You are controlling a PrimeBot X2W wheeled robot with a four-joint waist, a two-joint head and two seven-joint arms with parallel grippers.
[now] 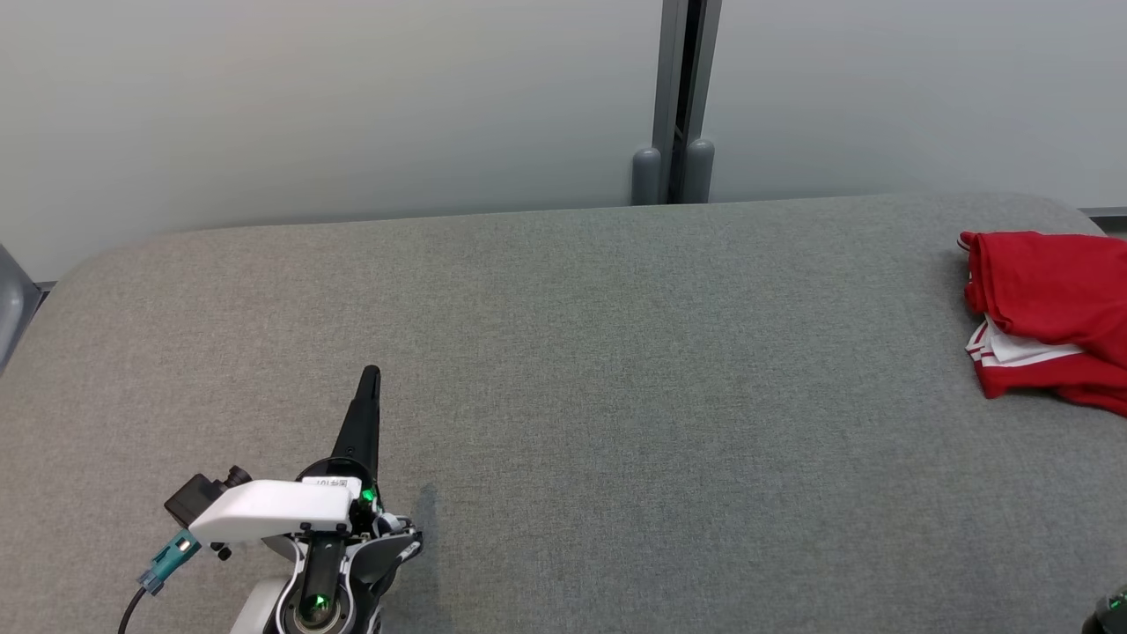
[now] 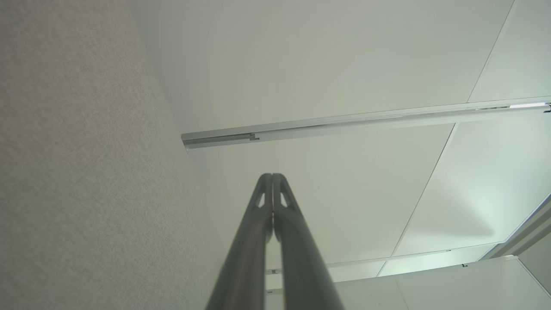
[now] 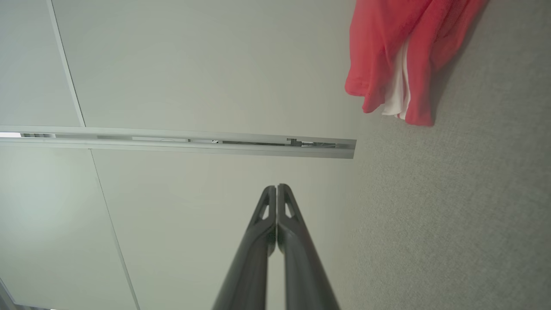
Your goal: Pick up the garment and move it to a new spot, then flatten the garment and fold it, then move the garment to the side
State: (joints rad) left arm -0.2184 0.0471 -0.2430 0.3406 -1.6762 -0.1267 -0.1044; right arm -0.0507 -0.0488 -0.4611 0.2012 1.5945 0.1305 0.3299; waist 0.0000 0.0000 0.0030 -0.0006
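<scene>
The garment (image 1: 1052,319), red with white trim, lies folded at the far right of the grey table (image 1: 616,396), partly cut off by the head view's edge. It also appears as the red garment (image 3: 400,56) at the top right of the right wrist view. My left gripper (image 1: 371,377) hovers at the lower left of the table, fingers pressed together, holding nothing. In the left wrist view my left gripper (image 2: 272,175) is shut and points toward the wall. My right gripper (image 3: 276,187) is shut and empty, well short of the garment.
A pale wall with a grey vertical post (image 1: 682,97) stands behind the table's far edge. The table's rounded corners show at the back left and back right. A dark part with a green light (image 1: 1111,609) peeks in at the lower right corner.
</scene>
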